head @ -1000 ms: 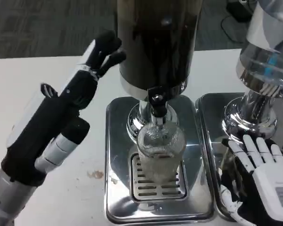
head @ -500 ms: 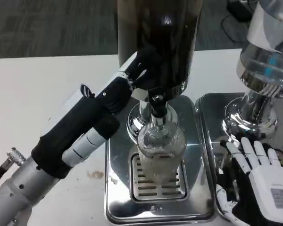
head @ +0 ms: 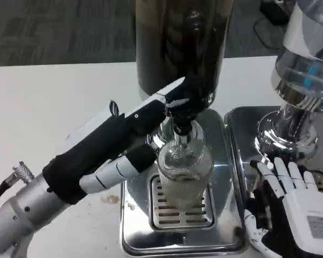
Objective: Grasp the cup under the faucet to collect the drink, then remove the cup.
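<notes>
At the middle of the head view, a clear ribbed cup [head: 182, 172] stands upright on the slotted grille of a shiny metal drip tray [head: 133, 215], directly beneath the faucet [head: 181, 126] of a tall dark drink dispenser [head: 180, 48]. From eight o'clock of the cup, the left hand [head: 151, 121] reaches in across the white table [head: 43, 107]; its dark fingers [head: 185, 97] lie at twelve o'clock of the cup, against the faucet's top, though whether they grip it I cannot tell. At four o'clock of the cup the right hand [head: 293, 207] rests over a second tray [head: 242, 123], fingers spread and holding nothing. A second, clear dispenser [head: 304, 64] stands at two o'clock.
</notes>
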Controlling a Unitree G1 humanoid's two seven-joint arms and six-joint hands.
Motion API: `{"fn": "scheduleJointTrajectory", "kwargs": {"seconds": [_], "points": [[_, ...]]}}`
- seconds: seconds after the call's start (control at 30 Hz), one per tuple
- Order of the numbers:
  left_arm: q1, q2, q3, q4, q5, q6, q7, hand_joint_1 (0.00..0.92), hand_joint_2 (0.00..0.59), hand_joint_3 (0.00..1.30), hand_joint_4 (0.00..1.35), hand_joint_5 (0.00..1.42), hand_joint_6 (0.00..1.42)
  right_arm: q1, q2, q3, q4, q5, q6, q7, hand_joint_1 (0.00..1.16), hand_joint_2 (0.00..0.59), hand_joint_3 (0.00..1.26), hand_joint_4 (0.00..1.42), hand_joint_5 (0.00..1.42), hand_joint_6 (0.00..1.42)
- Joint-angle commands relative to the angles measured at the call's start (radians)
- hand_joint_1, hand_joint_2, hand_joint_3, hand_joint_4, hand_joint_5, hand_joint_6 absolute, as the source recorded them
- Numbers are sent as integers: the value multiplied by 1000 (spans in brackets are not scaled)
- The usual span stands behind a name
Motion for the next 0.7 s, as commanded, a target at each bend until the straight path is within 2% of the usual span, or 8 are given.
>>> {"fn": "scheduleJointTrajectory", "kwargs": {"seconds": [0.03, 0.07, 0.17, 0.43, 0.5, 0.6, 0.7], "points": [[-53, 71, -38, -18, 128, -64, -66, 0, 242, 117, 0, 167, 80, -5, -16, -3, 20, 31, -38, -26, 289, 532, 135, 1, 0, 0], [-71, 85, -51, -15, 150, -75, -76, 0, 245, 119, 0, 168, 81, -11, -25, -2, 18, 23, -37, -21, 289, 532, 135, 1, 0, 0], [-104, 113, -76, -9, 190, -107, -81, 0, 247, 117, 0, 160, 73, -8, -13, -19, 13, 38, -23, -31, 289, 532, 140, 1, 0, 0], [-118, 153, -81, 32, 203, -159, -61, 0, 247, 115, 0, 147, 61, 11, 2, -18, 5, 44, -20, -41, 288, 532, 145, 9, 0, 0], [-119, 156, -83, 37, 200, -160, -58, 0, 247, 115, 0, 146, 60, 11, 6, -33, 10, 89, -41, -37, 287, 532, 146, 10, 0, 0], [-117, 158, -85, 39, 200, -160, -51, 0, 246, 115, 0, 141, 58, 15, 22, -73, 8, 231, -89, -4, 288, 531, 146, 11, 0, 0], [-114, 157, -84, 41, 198, -158, -43, 0, 245, 115, 0, 137, 58, -13, 18, -100, 23, 412, -184, 74, 325, 460, 125, 11, 0, 2]]}}
